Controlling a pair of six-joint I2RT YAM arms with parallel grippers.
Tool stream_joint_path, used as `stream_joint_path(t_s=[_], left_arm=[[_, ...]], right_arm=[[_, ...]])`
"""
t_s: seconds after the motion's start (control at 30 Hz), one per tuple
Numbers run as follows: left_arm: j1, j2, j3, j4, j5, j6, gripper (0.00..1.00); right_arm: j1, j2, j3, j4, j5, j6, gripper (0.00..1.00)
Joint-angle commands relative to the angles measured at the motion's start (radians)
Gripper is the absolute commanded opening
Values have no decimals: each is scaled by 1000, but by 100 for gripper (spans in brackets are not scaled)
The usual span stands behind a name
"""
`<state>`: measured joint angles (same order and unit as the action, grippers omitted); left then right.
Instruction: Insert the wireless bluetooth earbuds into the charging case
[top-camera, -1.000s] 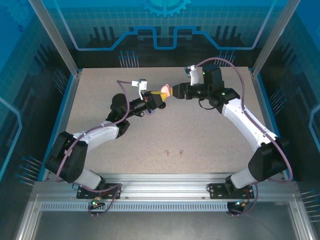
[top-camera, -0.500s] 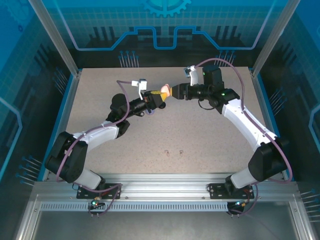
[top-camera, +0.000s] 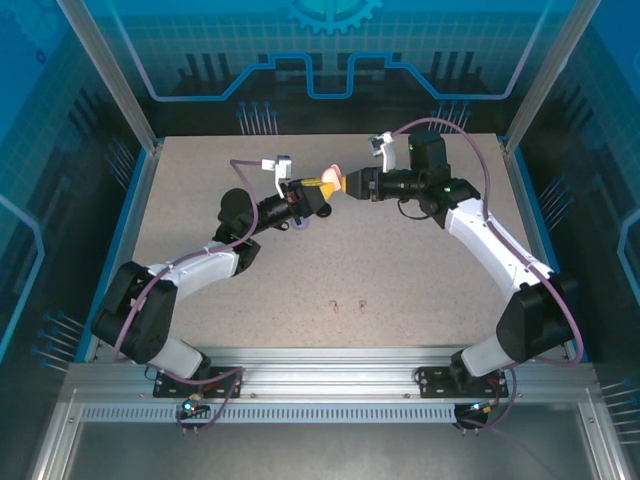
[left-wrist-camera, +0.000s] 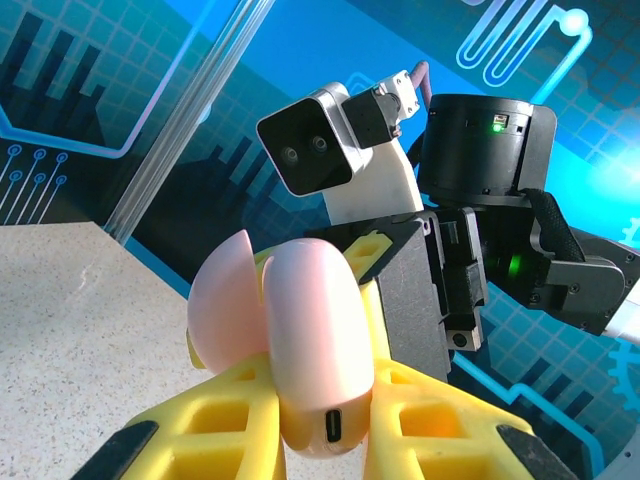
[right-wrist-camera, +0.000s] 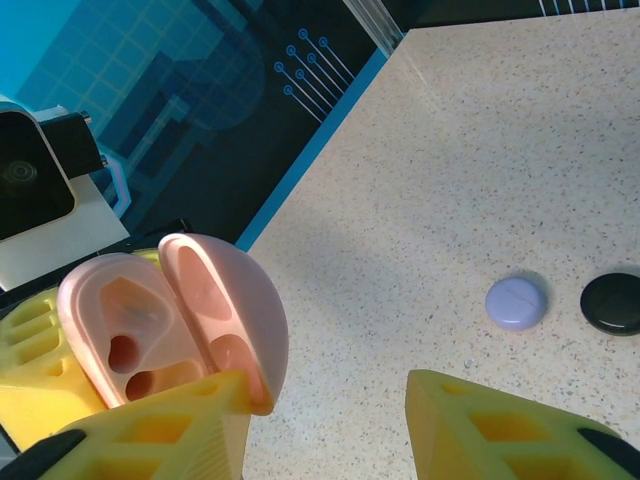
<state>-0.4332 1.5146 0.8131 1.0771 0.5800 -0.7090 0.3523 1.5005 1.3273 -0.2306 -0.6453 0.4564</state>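
Top external: buds (top-camera: 333, 303) loose on the desk (top-camera: 200, 210), open case (top-camera: 334, 179) held aloft.
Nearest the arm bases, the two buds lie just apart on bare desk; they look tiny, light and slick, so a pinch across the body seems safest. Farther out, the left tool (left-wrist-camera: 320, 400) pinches the pink case's base, while the right tool (right-wrist-camera: 325, 400) is spread, one finger at the lid's edge. The hinged lid likely needs little force. The side walls stand well apart.

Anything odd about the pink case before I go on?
Nothing looks damaged. The pink case sits lid-open in the left gripper, its wells looking empty; the right gripper is open beside its lid.
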Motion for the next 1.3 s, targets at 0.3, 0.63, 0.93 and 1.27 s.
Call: stream_joint_path(t_s=[0.3, 0.63, 0.93, 1.27], left_arm=[[-14, 15, 29, 50, 35, -20, 0], [-18, 27, 12, 43, 38, -23, 0], [0, 14, -1, -7, -14, 28, 39], [74, -29, 57, -169, 36, 87, 49]], right_arm=[[-3, 35, 24, 42, -45, 33, 31], [-1, 30, 35, 45, -43, 41, 2], [-4, 24, 62, -33, 43, 2, 0], [-33, 45, 138, -143, 110, -69, 0]])
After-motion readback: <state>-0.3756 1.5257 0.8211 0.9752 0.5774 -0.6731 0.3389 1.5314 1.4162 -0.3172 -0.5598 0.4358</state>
